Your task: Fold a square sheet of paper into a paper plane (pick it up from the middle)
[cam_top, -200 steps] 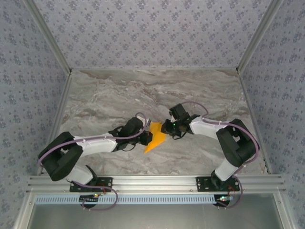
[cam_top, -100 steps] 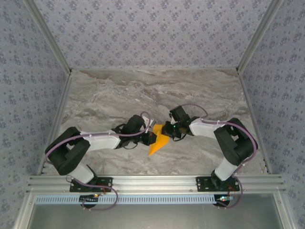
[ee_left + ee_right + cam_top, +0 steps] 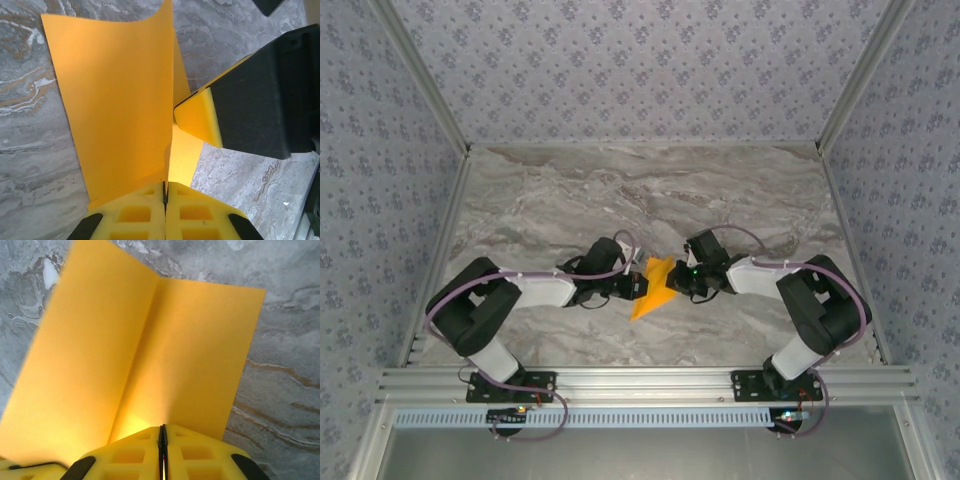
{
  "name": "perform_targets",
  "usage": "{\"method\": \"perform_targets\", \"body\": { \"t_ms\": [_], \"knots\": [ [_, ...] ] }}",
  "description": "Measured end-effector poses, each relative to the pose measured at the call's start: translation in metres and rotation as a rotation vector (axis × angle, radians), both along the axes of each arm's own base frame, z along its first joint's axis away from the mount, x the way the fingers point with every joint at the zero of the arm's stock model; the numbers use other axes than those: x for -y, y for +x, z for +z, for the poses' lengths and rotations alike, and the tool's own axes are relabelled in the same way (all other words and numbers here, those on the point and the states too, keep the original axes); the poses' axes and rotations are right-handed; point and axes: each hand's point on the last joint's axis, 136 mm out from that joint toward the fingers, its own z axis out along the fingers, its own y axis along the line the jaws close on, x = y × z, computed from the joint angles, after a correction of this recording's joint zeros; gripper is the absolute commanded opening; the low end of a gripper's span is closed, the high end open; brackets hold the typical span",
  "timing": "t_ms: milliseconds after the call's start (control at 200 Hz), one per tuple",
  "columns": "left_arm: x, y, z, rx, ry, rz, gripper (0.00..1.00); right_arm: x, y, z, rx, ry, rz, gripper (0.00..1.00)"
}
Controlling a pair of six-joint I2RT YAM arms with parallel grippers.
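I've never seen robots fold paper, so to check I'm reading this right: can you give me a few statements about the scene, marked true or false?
1. The left gripper and the right gripper both pinch the orange paper. True.
2. The paper lies flat and uncreased. False: a fold line runs down it.
3. The table has a grey marbled top. True.
4. The paper sits against the far wall. False: it is between the grippers, toward the near side.
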Motion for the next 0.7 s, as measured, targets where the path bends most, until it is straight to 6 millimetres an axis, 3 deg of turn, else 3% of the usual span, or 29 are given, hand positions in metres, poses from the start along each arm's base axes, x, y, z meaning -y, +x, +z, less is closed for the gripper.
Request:
{"method": "perform_targets", "body": {
  "t_ms": [225, 480, 705],
  "knots": [
    [0.009, -0.002, 0.005, -0.070, -0.068, 0.018, 0.09, -0.005, 0.003, 0.008, 0.029, 0.029, 0.014, 0.19],
    [0.016, 0.005, 0.018, -0.140, -0.173, 0.058, 0.11, -0.006, 0.003, 0.018, 0.078, 0.068, 0.016, 0.36],
    [0.016, 0.004, 0.008, -0.188, -0.189, 0.076, 0.12, -0.004, 0.003, 0.018, 0.097, 0.100, -0.008, 0.41]
  ]
}}
